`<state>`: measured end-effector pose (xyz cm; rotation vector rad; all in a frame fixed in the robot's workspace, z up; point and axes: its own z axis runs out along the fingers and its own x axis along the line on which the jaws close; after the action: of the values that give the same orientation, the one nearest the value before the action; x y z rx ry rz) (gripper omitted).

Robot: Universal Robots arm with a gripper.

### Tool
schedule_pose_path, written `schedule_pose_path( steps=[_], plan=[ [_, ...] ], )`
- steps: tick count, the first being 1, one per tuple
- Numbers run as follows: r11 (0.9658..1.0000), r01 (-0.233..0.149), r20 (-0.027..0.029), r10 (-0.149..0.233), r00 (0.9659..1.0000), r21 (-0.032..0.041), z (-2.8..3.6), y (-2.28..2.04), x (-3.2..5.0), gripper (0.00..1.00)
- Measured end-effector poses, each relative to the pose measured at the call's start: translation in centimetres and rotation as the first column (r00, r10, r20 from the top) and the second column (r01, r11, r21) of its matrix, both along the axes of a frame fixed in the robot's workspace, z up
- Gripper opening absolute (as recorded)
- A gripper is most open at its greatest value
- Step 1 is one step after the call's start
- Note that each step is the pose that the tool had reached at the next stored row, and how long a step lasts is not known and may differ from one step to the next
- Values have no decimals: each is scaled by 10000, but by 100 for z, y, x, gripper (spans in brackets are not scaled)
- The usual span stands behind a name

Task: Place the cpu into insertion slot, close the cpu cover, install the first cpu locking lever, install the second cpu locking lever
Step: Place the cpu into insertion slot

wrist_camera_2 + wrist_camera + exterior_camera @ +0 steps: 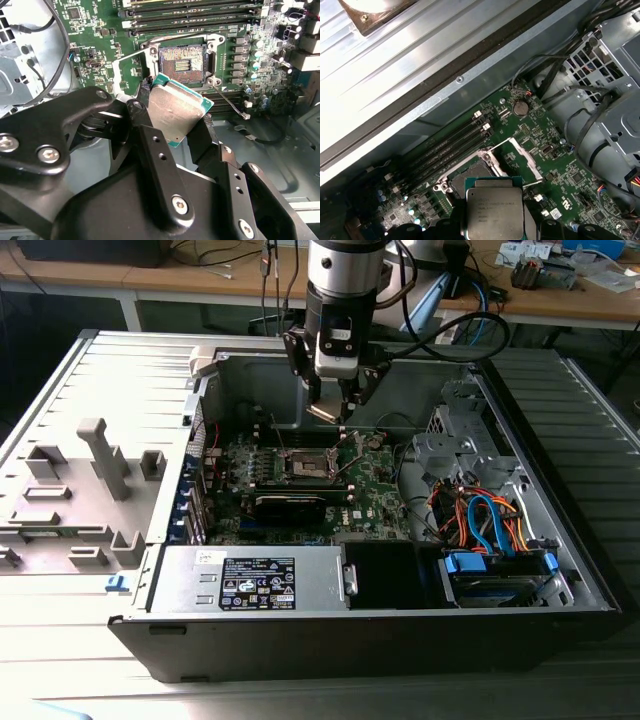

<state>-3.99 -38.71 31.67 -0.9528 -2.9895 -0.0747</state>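
Note:
My gripper [333, 408] hangs inside the open computer case, above the green board. It is shut on the cpu [175, 111], a square chip with a silver top, which it holds tilted by two opposite edges between black fingers [152, 145]. The cpu [494, 210] hovers a little above and just off the insertion slot [182, 62], whose dark square bed lies bare. The cpu cover [534, 170], a thin silver frame, stands swung up beside the slot. A thin wire lever [227, 102] sticks out from one corner of the slot.
Memory slots [195, 15] run along one side of the socket. A long black block [290, 505] lies in front of it. A power supply [280, 580] and a drive cage with coloured cables [490, 530] fill the case's near side. A grey fixture [100, 460] sits outside.

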Motion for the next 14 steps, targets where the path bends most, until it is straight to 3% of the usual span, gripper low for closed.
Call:
schedule_pose_path(
  steps=[14],
  plan=[
    [9992,394,0,-394,9992,0,-6,0,0,55]
  ],
)
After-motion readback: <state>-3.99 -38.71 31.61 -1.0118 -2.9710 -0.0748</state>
